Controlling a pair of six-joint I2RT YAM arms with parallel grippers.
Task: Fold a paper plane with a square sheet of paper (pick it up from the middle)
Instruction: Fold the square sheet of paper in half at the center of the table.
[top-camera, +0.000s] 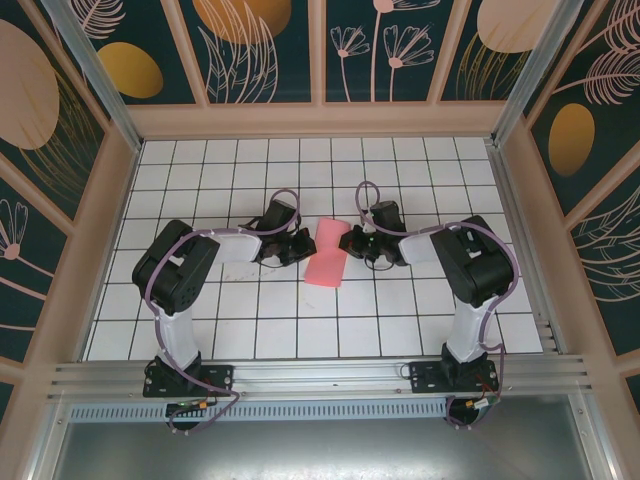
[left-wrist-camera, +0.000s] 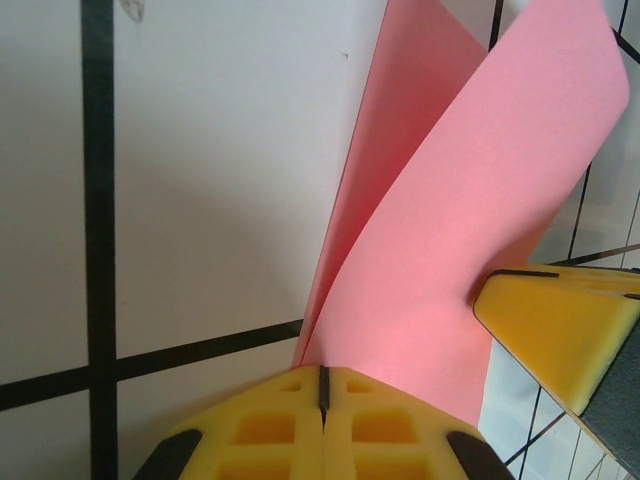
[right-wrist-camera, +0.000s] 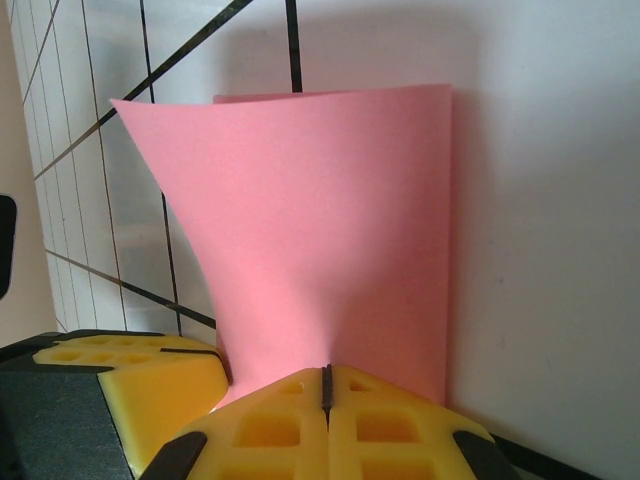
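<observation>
The left claw and right claw each clamp the square sheet of paper, doubled over, mid surface.

Bright, even light w/ soft shadows; wrist-cam foregrnd blurry.

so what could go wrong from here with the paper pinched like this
1. The left end effector and right end effector are both shut on the square sheet of paper, close together. Any pull apart could tear the thin sheet.
2. The sheet bows loosely and its layers' edges look uneven in the right wrist view, so pressing down now may set a crooked crease.
3. The two end effectors sit nearly side by side and might collide.
</observation>
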